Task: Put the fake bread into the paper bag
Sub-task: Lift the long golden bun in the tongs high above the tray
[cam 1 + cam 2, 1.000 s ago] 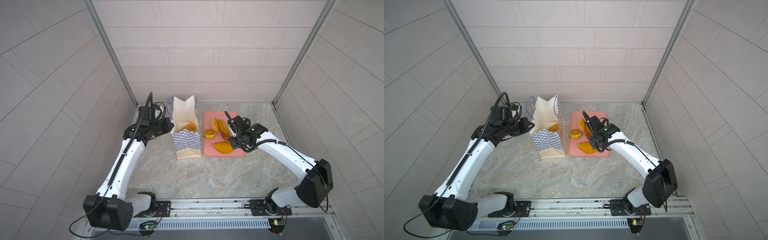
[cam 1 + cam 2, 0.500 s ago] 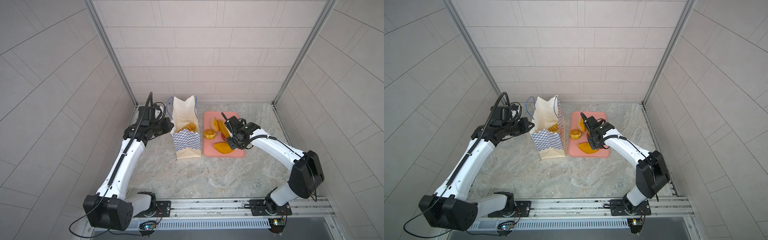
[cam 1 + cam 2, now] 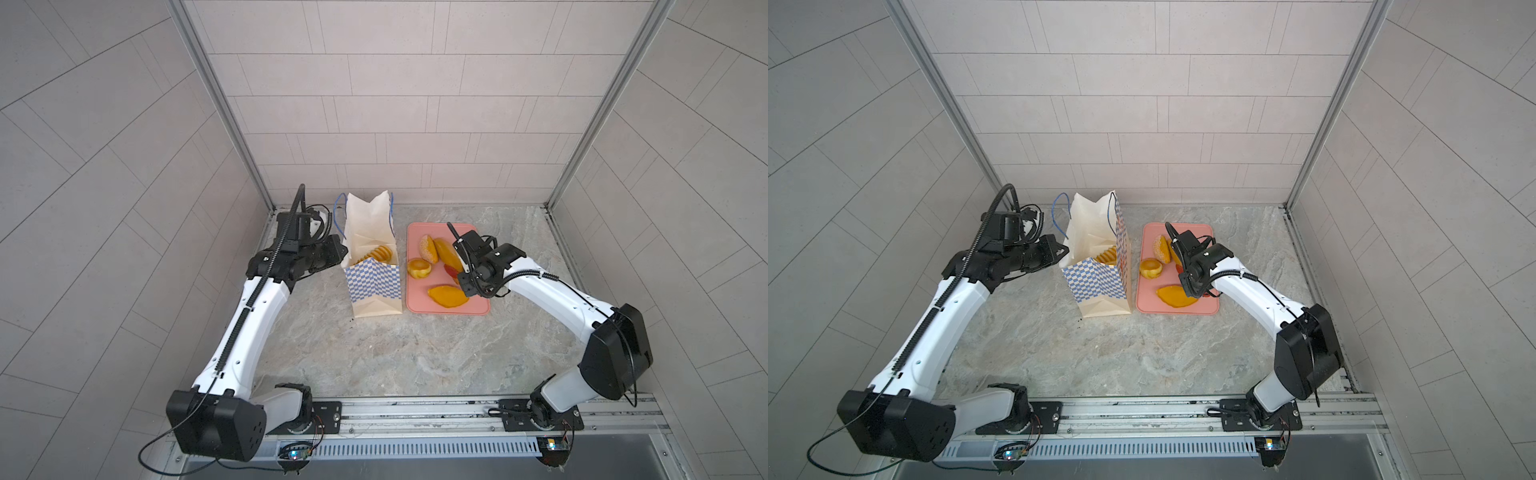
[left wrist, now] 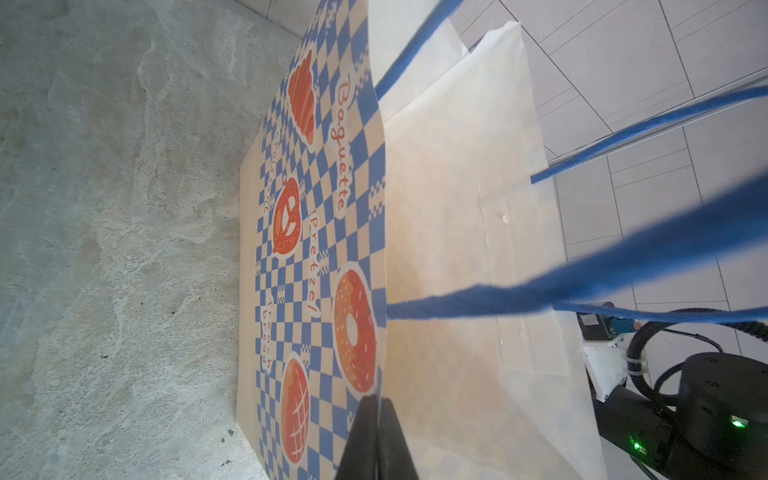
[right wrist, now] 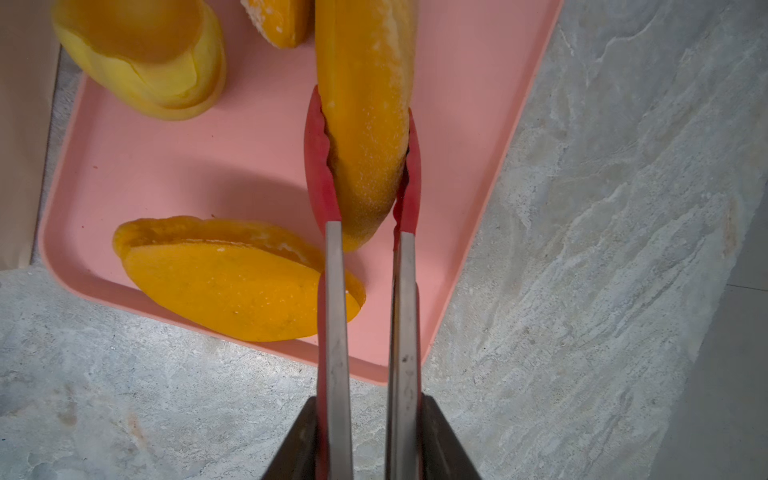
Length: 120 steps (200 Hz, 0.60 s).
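The paper bag [image 3: 374, 282] [image 3: 1096, 282] stands open left of the pink tray. My left gripper [image 3: 340, 251] [image 3: 1064, 251] [image 4: 379, 401] is shut on the bag's [image 4: 436, 249] left rim. A braided bread [image 3: 380, 252] lies inside. My right gripper [image 3: 467, 276] [image 5: 370, 403] is shut on the red tongs [image 5: 336, 291]. The tongs' red tips clamp both sides of the long loaf [image 3: 446, 253] [image 5: 365, 104] over the tray. On the tray lie a sesame bun [image 3: 428, 248], a round yellow bread [image 3: 418, 268] [image 5: 145, 62] and a flat oval bread [image 3: 448, 296] [image 5: 237, 282].
The pink tray [image 3: 419, 299] [image 5: 187, 166] lies flat right of the bag, almost touching it. Blue cord handles [image 4: 623, 266] hang across the left wrist view. Tiled walls close in the marble table at the back and both sides.
My right gripper has shifted a little left over the tray and squeezed the tongs in on the long loaf. The left arm and the bag have not moved.
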Available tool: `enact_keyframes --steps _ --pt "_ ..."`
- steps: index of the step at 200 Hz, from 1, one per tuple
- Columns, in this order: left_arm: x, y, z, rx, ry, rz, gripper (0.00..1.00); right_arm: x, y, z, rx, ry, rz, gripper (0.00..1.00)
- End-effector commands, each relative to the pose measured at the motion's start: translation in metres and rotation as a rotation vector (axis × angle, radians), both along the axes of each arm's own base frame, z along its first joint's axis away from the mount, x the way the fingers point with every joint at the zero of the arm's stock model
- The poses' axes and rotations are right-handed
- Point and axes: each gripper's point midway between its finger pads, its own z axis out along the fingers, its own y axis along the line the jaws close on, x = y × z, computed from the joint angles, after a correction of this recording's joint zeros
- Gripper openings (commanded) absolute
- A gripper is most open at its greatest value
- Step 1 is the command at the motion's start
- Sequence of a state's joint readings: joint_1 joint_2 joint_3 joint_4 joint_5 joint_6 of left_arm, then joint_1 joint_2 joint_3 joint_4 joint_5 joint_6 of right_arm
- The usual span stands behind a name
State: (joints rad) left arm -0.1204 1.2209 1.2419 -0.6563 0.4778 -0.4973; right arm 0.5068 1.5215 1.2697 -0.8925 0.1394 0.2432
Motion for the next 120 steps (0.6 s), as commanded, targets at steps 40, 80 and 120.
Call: enact_keyframes --steps 40,80,120 --pt "-0.001 -0.001 0.011 0.001 -0.033 -0.008 0.0 -0.001 -0.016 0.044 0.019 -0.119 -0.044 0.33" --pt "0.0 -0.001 0.012 0.001 -0.035 -0.007 0.0 -0.002 -0.021 0.057 0.03 -0.144 -0.057 0.32" --pt "-0.001 -0.001 0.012 0.001 -0.036 -0.008 0.0 -0.004 -0.021 0.079 0.064 -0.198 -0.059 0.32"
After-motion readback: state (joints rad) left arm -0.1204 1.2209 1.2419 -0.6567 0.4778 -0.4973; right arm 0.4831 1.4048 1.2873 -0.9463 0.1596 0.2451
